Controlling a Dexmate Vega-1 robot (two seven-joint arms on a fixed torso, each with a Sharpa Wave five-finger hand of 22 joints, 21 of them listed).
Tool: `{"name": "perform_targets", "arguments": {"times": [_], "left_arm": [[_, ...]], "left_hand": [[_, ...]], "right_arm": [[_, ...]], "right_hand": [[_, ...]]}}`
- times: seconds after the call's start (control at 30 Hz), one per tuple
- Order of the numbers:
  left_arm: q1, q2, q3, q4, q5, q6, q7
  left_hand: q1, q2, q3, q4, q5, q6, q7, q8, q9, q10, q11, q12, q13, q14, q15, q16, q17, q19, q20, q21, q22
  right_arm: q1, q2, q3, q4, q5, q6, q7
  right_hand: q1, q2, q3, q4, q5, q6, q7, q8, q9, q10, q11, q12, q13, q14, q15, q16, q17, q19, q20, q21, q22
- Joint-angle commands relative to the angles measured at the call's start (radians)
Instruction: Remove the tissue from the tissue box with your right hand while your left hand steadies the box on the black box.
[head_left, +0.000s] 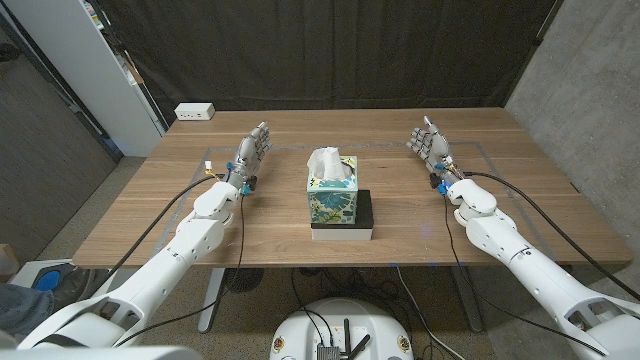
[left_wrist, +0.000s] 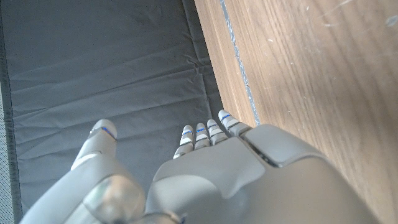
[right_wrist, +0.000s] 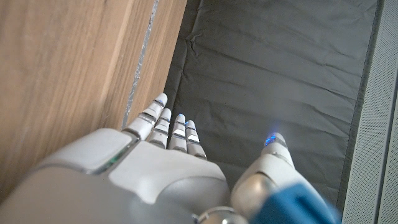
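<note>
Your right hand (fingers apart, empty, like the left hand) had the tissue toward nine o'clock, well apart.

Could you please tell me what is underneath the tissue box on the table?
The tissue box stands on a black box, whose top shows only beside it; the part underneath is covered.

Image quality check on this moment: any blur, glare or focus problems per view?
Head view: evenly lit and sharp; the tissue box on the black box casts only a soft shadow, no glare on the table. Left wrist view: the near left robot hand is soft, the wood grain crisp. Right wrist view: the right robot hand blurs at its near edge.
</note>
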Motion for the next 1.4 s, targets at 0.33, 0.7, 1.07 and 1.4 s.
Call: {"name": "perform_targets", "arguments": {"times": [0.33, 0.7, 1.07, 1.4], "left_arm": [[0.019, 0.004, 0.002, -0.018, 0.065, -0.04, 0.071], [0.041, -0.007, -0.006, -0.042, 0.098, -0.035, 0.164], [0.055, -0.022, -0.013, -0.037, 0.115, -0.063, 0.205], [0.065, 0.004, -0.001, -0.05, 0.226, -0.094, 0.271]], "left_hand": [[0.06, 0.015, 0.027, -0.02, 0.015, 0.084, -0.031, 0.022, 0.009, 0.06, -0.024, 0.018, 0.005, 0.075, -0.034, 0.017, 0.007, 0.07, -0.072, 0.015, 0.007], [0.213, -0.005, 0.046, -0.022, 0.03, 0.27, 0.014, 0.059, 0.022, 0.273, -0.01, 0.078, 0.027, 0.354, -0.051, 0.08, 0.022, 0.306, -0.048, 0.097, 0.026], [0.352, 0.025, 0.04, -0.026, 0.042, 0.433, 0.064, 0.092, 0.033, 0.447, 0.014, 0.134, 0.057, 0.542, -0.059, 0.162, 0.055, 0.558, -0.033, 0.209, 0.033], [0.406, 0.034, 0.048, -0.034, 0.049, 0.408, 0.068, 0.077, 0.034, 0.431, 0.018, 0.125, 0.064, 0.528, -0.057, 0.161, 0.061, 0.537, -0.033, 0.206, 0.034]], "right_arm": [[-0.031, -0.017, 0.007, -0.057, -0.019, 0.006, -0.032], [-0.046, -0.019, 0.008, -0.083, -0.034, 0.007, -0.06], [-0.061, -0.024, 0.007, -0.106, -0.039, 0.0, -0.073], [-0.08, -0.04, 0.012, -0.14, -0.043, -0.008, -0.083]], "right_hand": [[0.012, 0.0, 0.008, -0.004, 0.006, 0.009, 0.005, 0.011, 0.003, 0.015, -0.002, 0.007, 0.001, 0.013, 0.0, 0.007, 0.0, 0.007, 0.003, 0.007, 0.001], [0.013, 0.003, 0.009, -0.006, 0.006, 0.013, 0.005, 0.013, 0.003, 0.021, -0.001, 0.009, -0.002, 0.018, 0.001, 0.009, -0.001, 0.012, 0.004, 0.008, 0.002], [0.014, 0.006, 0.01, -0.008, 0.006, 0.021, 0.002, 0.015, 0.003, 0.024, -0.001, 0.01, -0.004, 0.021, 0.001, 0.01, -0.003, 0.013, 0.005, 0.008, 0.002], [0.015, 0.008, 0.01, -0.01, 0.006, 0.023, 0.001, 0.015, 0.003, 0.029, -0.003, 0.012, -0.005, 0.024, 0.002, 0.011, -0.004, 0.014, 0.006, 0.009, 0.002]]}}
